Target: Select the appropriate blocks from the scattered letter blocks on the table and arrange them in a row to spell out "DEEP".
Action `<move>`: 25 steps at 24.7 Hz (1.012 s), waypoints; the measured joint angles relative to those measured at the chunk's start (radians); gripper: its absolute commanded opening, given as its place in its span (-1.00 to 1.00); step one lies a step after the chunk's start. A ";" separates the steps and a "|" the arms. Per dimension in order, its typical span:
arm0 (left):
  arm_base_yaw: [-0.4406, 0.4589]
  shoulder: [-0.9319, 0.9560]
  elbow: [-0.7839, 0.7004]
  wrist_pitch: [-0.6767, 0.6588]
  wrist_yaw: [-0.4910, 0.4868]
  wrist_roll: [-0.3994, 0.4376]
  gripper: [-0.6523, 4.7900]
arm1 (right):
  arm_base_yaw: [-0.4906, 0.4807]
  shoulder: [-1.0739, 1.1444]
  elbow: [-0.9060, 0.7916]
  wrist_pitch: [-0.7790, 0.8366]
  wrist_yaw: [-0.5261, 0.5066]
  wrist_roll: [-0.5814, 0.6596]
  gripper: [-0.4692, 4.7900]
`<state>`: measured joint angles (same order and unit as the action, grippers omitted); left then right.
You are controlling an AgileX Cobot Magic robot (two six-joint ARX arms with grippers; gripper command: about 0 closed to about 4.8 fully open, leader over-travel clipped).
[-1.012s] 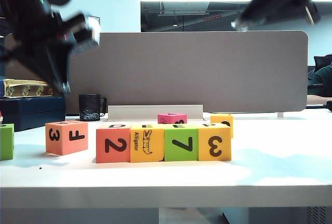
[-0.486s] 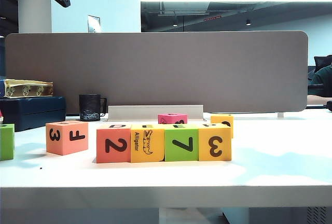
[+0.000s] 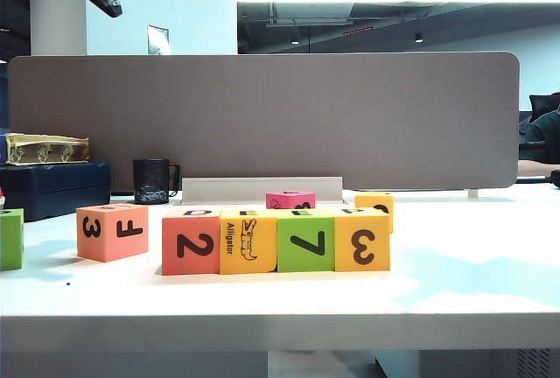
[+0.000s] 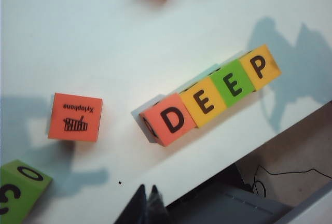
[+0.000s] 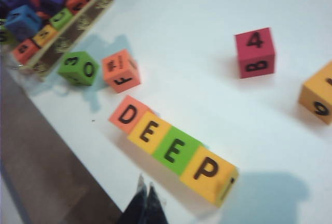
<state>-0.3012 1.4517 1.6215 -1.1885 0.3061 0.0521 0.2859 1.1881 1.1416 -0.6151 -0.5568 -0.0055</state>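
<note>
Worktop: the white worktop (image 3: 472,290) carries every block, with a grey partition standing along its far side.
Progress: as I judge it, the spelling is finished; four blocks stand in one row near the front edge, a little left of the middle, and nothing seems left but for the arms to clear away.
Row: from above the tops read D, E, E, P in order, each block touching its neighbour, the line straight.
D block: the coral block (image 3: 191,242) sits at the left end, showing a "2" on its near face.
First E: the yellow alligator block (image 3: 248,241) is next to it.
Second E: the green block (image 3: 305,241) follows, a "7" on its near face.
P block: the yellow block (image 3: 362,240) closes the right end, showing a "3".
Leftovers: a coral block marked F (image 3: 112,232) stands apart to the left of the row, a green block (image 3: 10,238) farther left at the edge of view, a pink block (image 3: 290,199) and an orange-yellow block (image 3: 374,200) behind the row; none is needed.
Left claw: the left claw (image 4: 147,199) is pinched together with nothing in it, hanging high over the near edge, well clear of the row.
Right claw: the right claw (image 5: 145,197) looks pressed together and empty too, likewise high above the row.
</note>
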 measured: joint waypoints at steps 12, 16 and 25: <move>0.000 0.000 0.000 0.019 0.000 0.000 -0.78 | 0.000 0.000 0.000 -0.015 0.023 0.000 -0.82; 0.000 0.000 0.000 0.019 0.000 0.000 -0.78 | 0.000 0.000 0.000 -0.015 0.023 0.000 -0.82; 0.000 0.000 0.000 0.019 0.000 0.000 -0.78 | 0.000 0.000 0.000 -0.015 0.023 0.000 -0.82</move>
<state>-0.3012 1.4517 1.6215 -1.1698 0.3061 0.0521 0.2855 1.1881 1.1416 -0.6300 -0.5339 -0.0059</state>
